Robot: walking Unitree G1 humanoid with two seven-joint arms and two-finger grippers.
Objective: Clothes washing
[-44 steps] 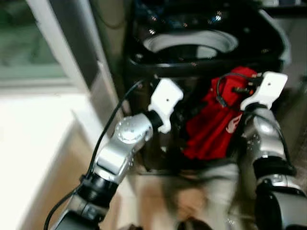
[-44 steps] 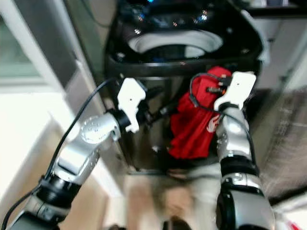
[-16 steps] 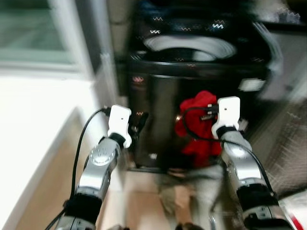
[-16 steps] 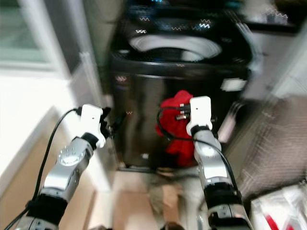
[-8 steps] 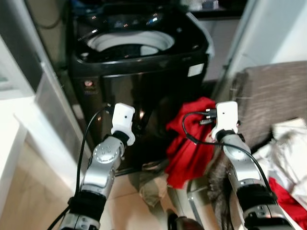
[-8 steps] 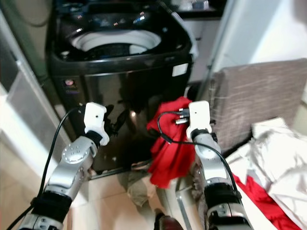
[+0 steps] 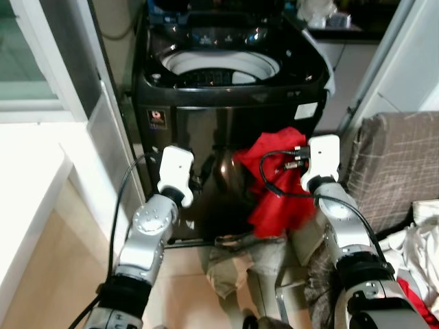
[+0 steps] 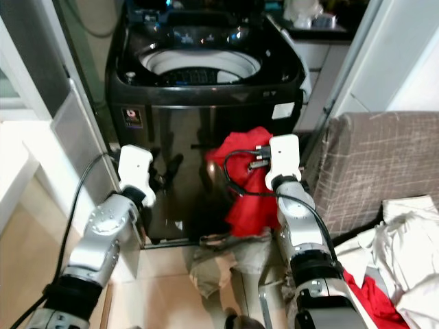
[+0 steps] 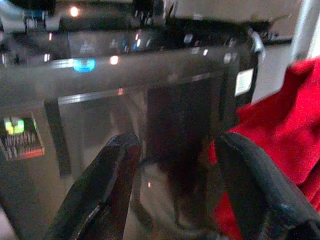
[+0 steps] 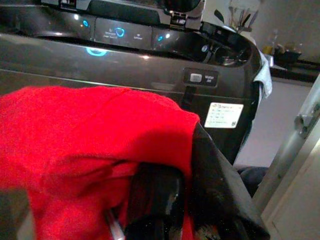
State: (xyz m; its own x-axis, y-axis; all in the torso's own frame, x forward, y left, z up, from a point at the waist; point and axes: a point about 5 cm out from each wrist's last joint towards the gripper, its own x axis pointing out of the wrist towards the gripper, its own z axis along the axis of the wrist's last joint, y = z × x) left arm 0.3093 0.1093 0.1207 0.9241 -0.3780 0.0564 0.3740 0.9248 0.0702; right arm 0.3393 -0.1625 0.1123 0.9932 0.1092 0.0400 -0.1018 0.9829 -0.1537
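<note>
A black top-loading washing machine (image 7: 226,103) stands straight ahead with its lid up and its white drum opening (image 7: 221,68) showing. My right gripper (image 10: 185,195) is shut on a red garment (image 7: 274,188), which hangs against the machine's front panel, below the rim. The cloth drapes over the right fingers (image 10: 152,200) and hides part of them. My left gripper (image 9: 175,165) is open and holds nothing. It is raised close to the machine's glossy front, left of the garment.
A grey-brown checked armchair (image 7: 398,164) stands to the right of the machine. White and red clothes (image 7: 422,240) are piled at the far right. A khaki garment (image 7: 233,264) lies on the floor at the machine's foot. A white ledge (image 7: 27,185) and a window frame are on the left.
The camera has swung back left, so the machine sits centred and the clothes pile has slid towards the right edge. Both arms have moved lower, and the red garment stays in the right gripper.
</note>
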